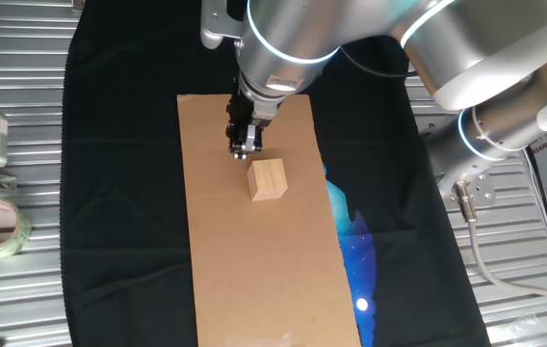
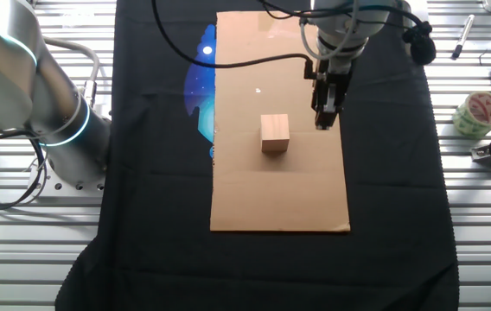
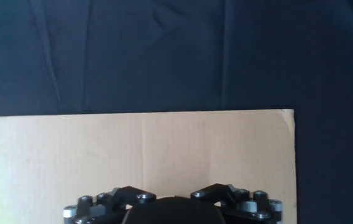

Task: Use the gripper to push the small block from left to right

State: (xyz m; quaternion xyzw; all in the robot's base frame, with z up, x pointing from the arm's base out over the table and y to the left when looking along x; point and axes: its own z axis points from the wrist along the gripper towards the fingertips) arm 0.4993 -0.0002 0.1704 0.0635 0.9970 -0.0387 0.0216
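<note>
claw (image 3: 173,208): black body at bottom edge, fingertips unseen | cardboard sheet (image 3: 133,152): below | black cloth (image 3: 164,56): beyond

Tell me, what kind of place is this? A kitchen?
Not a kitchen. Probably a robot lab: a silver robot arm stands by a metal table, with a tape roll lying about, and a gripper hangs beside a small block on a cardboard sheet.

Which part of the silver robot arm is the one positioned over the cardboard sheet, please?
The end carrying the black gripper, hanging beside the small block. The arm's base stands off the cardboard sheet, beside the black cloth.
</note>
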